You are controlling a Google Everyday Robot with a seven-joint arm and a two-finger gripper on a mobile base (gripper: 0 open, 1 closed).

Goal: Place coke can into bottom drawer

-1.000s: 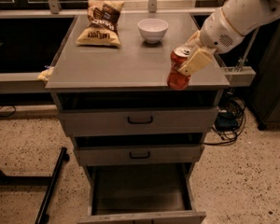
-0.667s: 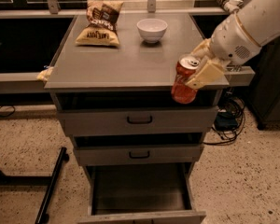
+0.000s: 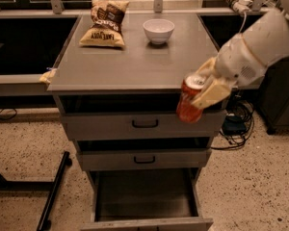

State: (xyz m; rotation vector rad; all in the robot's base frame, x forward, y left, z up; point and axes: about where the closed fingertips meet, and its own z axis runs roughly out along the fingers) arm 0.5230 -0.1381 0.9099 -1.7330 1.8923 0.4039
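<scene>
**Can held off the front right corner, open drawer below it**

The end effector [image 3: 198, 94] is closed on the coke can [image 3: 185, 109]. One tan finger lies across the side of the can that faces us, and the other finger seems to be behind the can. The can hangs in the air just in front of the front edge of the counter [image 3: 135, 64], close to its front right corner. It is just above the height of the counter top and touches nothing except the end effector.

The long axis of the can is nearly upright. It is tilted a little, so the silver top leans toward the arm and the base points down and toward the middle of the front edge.

The bottom drawer [image 3: 144, 196] is pulled out, and its flat grey floor is bare. It lies well below the can and somewhat toward the middle of the front edge, so it is not directly under the can. The middle drawer [image 3: 111, 160] is between them in height, but it is shut and does not stick out.

I judge that the coming move is mainly a descent, with a small shift toward the middle of the front edge. The can must pass in front of the two shut drawers and over the wall of the bottom drawer.

A white bowl [image 3: 158, 30] and a bag of chips [image 3: 105, 23] stand near the back edge, well apart from the can.
</scene>
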